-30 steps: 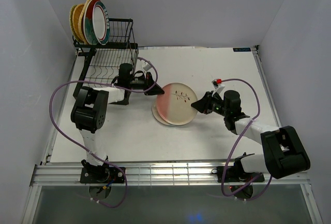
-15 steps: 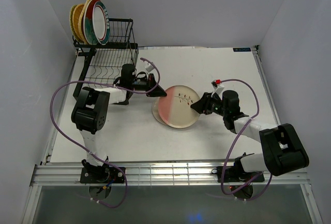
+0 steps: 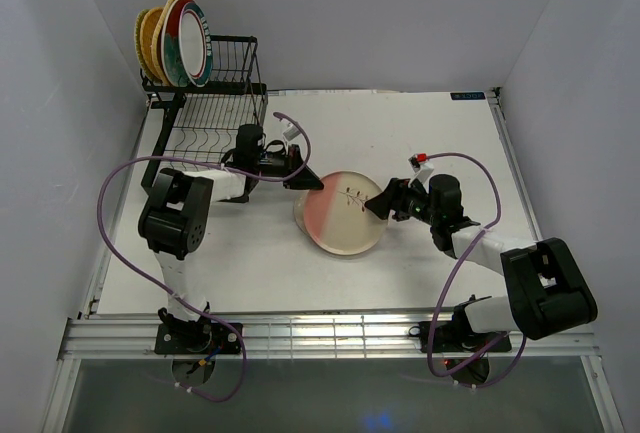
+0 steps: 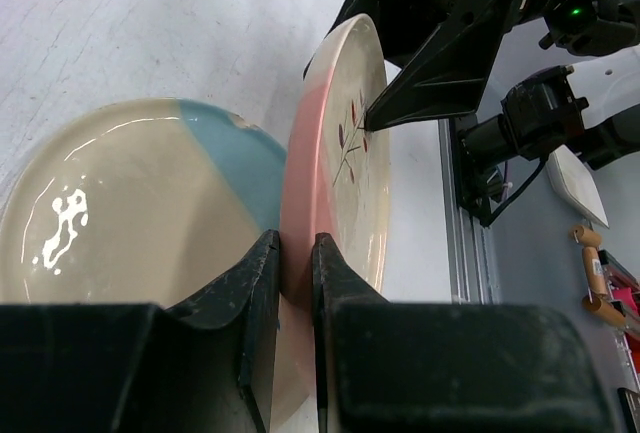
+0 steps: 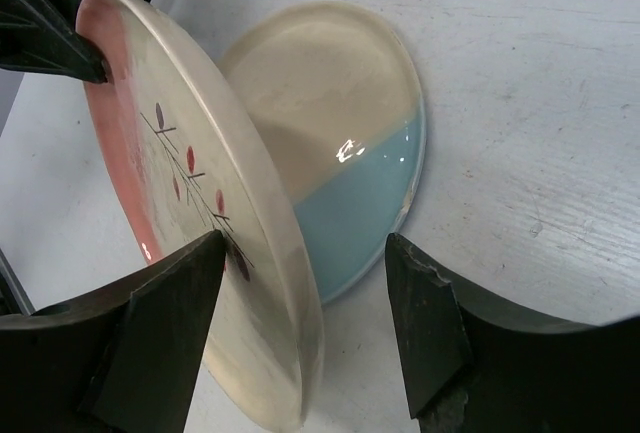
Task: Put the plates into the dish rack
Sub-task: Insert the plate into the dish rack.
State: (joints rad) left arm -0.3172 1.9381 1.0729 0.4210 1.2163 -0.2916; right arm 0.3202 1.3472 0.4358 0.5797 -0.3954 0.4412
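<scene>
The pink-and-white plate point(image 3: 342, 215) is tilted up on edge over a teal-and-cream plate point(image 4: 130, 193), which lies flat on the table and also shows in the right wrist view point(image 5: 345, 123). My left gripper point(image 3: 308, 180) is shut on the plate's pink rim point(image 4: 300, 203), one finger on each face. My right gripper point(image 3: 378, 205) is open, its jaws straddling the opposite cream rim point(image 5: 290, 333). The black wire dish rack point(image 3: 205, 128) stands at the back left, with several plates point(image 3: 180, 41) upright in its raised rear tier.
Purple cables loop from both arms over the table. The side walls stand close to the rack on the left and to the table's right edge. The rack's lower wavy slots point(image 3: 200, 141) are just behind my left arm.
The pink-and-white plate has been lifted off the teal plate and tipped up, shifting slightly toward the near edge. My left gripper rose with its rim. My right gripper edged left.
</scene>
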